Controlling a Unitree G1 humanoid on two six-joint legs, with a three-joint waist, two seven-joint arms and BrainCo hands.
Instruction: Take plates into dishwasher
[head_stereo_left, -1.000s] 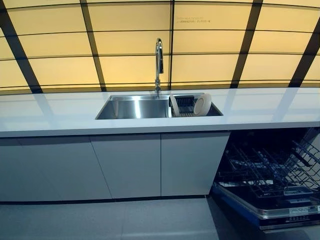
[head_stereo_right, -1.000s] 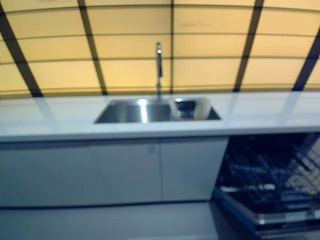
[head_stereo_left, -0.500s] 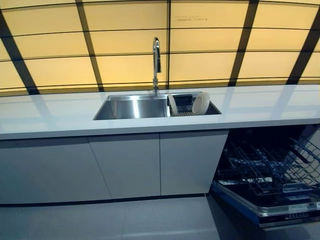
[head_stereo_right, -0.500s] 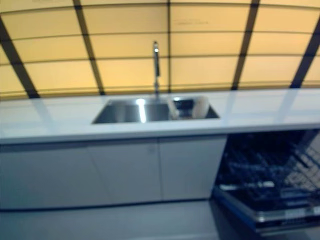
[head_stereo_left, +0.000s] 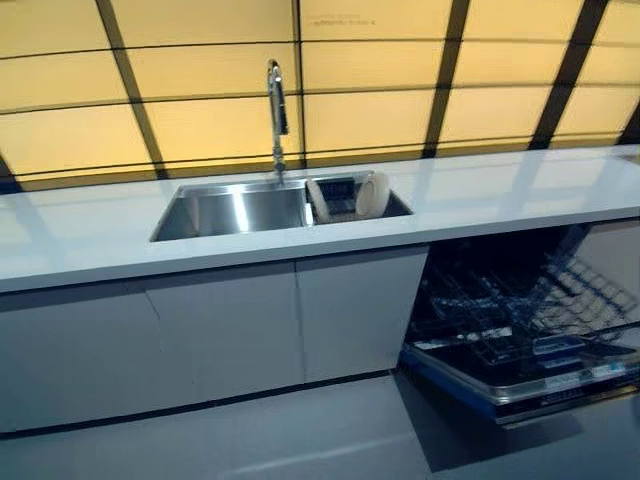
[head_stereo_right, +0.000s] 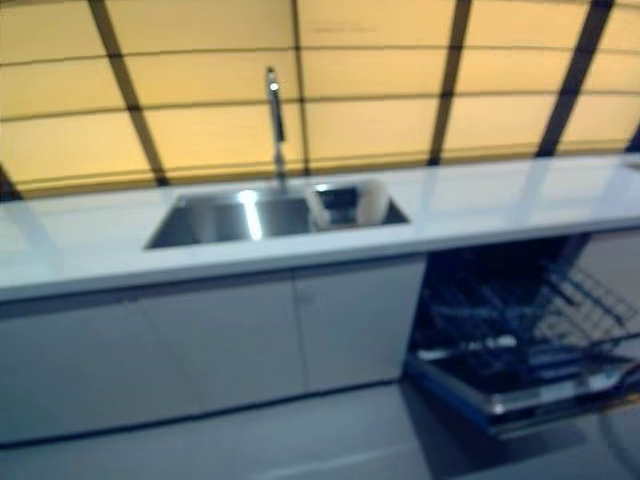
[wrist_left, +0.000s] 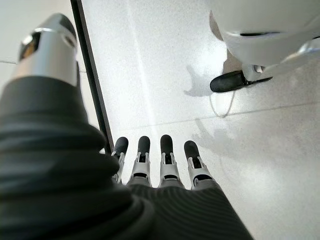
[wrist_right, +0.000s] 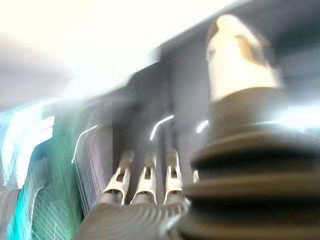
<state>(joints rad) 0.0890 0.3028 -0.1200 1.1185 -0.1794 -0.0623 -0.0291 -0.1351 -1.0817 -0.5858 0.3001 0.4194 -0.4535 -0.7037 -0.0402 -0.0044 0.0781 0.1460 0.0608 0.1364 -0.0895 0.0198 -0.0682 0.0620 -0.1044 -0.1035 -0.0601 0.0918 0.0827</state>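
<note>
Two white plates (head_stereo_left: 371, 194) stand on edge in a dark rack (head_stereo_left: 337, 197) in the right part of the steel sink (head_stereo_left: 236, 209). Below the counter to the right, the dishwasher (head_stereo_left: 520, 330) is open with its door down and its wire rack (head_stereo_left: 530, 300) pulled out. My left hand (wrist_left: 160, 162) hangs over the pale floor with straight fingers and holds nothing. My right hand (wrist_right: 145, 182) also shows straight fingers with nothing in them, in front of a dark blurred surface. Neither hand appears in the eye views.
A tall tap (head_stereo_left: 275, 105) rises behind the sink. The white counter (head_stereo_left: 80, 235) runs the full width, over grey cabinet doors (head_stereo_left: 220, 335). Yellow wall panels with dark strips (head_stereo_left: 200, 100) stand behind. Grey floor (head_stereo_left: 250, 440) lies in front.
The whole scene has shifted left and the dishwasher shows more fully, so the camera has turned right. Plates and dishwasher stay where they were.
</note>
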